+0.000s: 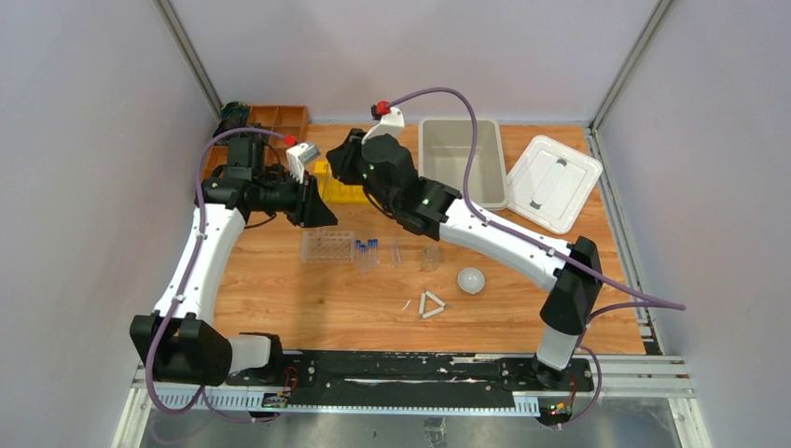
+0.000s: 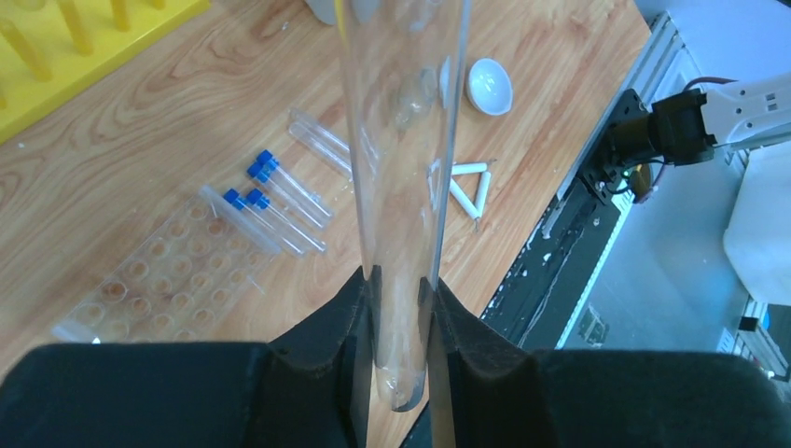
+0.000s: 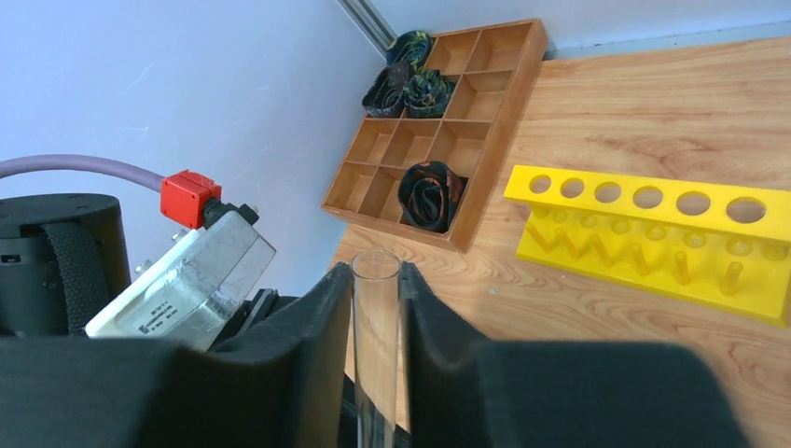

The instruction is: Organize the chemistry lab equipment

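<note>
- Lab equipment lies mostly in a loose row across the middle of the tabletop, ahead of both arms.
- Left claw is clamped on the rounded bottom end of a large clear tube, which runs up and out of the left wrist view.
- Right claw has its fingers loosely on both sides of an open-ended clear tube, just below the rim. I cannot tell whether this is the same tube the left claw holds.
- From above, the two claws sit close together over the back left of the tabletop, by the yellow rack.
- The clear plastic tube rack lies flat.
- Several blue-capped tubes lie on their sides just beside the clear rack's right end.
- An uncapped clear tube lies near them, further right.
- The small clear beaker stands upright to the right of that tube.
- The white round dish sits further right again and a little nearer the arms.
- The small white triangle lies flat nearer the arms, apart from both beaker and dish.
- A wooden compartment tray in the far left corner holds black objects.
- A grey bin stands at the back, its white lid lying beside it on the right.
</note>
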Available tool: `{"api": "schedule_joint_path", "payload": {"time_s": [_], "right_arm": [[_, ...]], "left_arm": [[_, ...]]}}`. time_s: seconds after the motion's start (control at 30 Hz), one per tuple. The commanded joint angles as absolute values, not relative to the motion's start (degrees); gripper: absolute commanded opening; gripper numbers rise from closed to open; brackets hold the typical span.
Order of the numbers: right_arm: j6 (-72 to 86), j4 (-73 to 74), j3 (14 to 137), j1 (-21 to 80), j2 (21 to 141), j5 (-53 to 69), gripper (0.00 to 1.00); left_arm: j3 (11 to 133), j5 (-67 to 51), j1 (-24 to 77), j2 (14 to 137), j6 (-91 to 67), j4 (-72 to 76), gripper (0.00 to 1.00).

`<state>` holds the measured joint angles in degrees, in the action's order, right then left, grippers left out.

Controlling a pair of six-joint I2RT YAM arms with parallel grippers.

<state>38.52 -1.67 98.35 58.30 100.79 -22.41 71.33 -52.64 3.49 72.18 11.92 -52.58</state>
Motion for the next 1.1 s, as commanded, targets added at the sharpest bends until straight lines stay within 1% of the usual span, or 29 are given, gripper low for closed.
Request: {"api": "schedule_joint_path", "payload": {"time_s": [0.0,0.03,0.07,0.13,0.2,0.27,0.3,0.47,0.57,0.67,0.73,0.77,0.83,0.87,0.9,0.93,1.0,1.07], "right_arm": [[37.4,-0.4,98.2,59.2,98.7,-20.9,0.38],[37.5,2.1,98.7,58.9,98.8,-19.5,0.45],[38.2,4.3,99.5,58.5,99.0,-17.4,0.50],[39.7,6.7,101.0,57.1,100.1,-8.1,0.59],[39.9,10.2,103.4,56.5,101.4,-4.1,0.63],[39.5,14.5,106.3,56.4,102.6,-3.1,0.64],[39.4,15.3,106.7,56.4,102.6,-3.0,0.63],[38.9,14.5,106.6,55.7,101.6,-2.4,0.47],[39.3,14.7,107.0,54.8,101.7,-1.2,0.40],[39.9,14.9,107.5,53.6,102.4,1.1,0.32],[39.5,15.4,108.1,52.9,103.0,2.0,0.28],[39.2,15.6,108.5,52.6,103.2,2.4,0.27],[38.6,16.1,109.5,51.9,104.0,3.3,0.21],[38.3,16.3,110.1,51.7,104.3,3.6,0.16],[38.1,16.7,110.7,51.4,104.7,3.8,0.11],[37.7,17.0,111.4,51.1,104.9,3.8,0.07],[36.3,17.0,112.5,50.2,105.5,3.7,0.00],[33.9,16.1,112.8,49.1,105.5,1.6,0.00]], "left_arm": [[72.4,-55.2,4.1,70.8,14.0,-52.0,0.13],[72.2,-55.0,4.1,70.5,14.5,-52.1,0.11],[72.1,-54.9,4.0,70.3,15.1,-52.1,0.09],[71.9,-54.9,4.0,69.8,16.3,-52.0,0.07],[72.0,-55.1,4.1,69.7,17.1,-52.0,0.05],[72.3,-55.1,4.0,69.9,17.1,-52.0,0.04],[72.6,-55.2,4.0,70.1,16.9,-52.0,0.03],[73.2,-55.6,4.0,70.1,16.5,-52.0,0.03],[73.4,-55.7,4.1,69.7,16.3,-52.0,0.03],[74.1,-55.8,4.1,69.4,15.3,-52.0,0.05],[74.1,-56.3,4.0,68.8,15.0,-52.1,0.08],[74.0,-56.5,4.1,68.5,14.9,-52.0,0.12],[73.8,-57.1,4.0,68.1,15.1,-52.0,0.28],[73.7,-57.2,4.1,68.0,15.2,-52.1,0.45],[73.9,-57.0,4.0,67.9,15.0,-52.0,0.58],[74.2,-56.8,4.1,68.2,14.2,-52.1,0.66],[75.2,-55.0,4.0,68.6,12.3,-52.1,0.76],[76.6,-51.5,4.1,69.1,10.4,-52.0,0.81]]}}
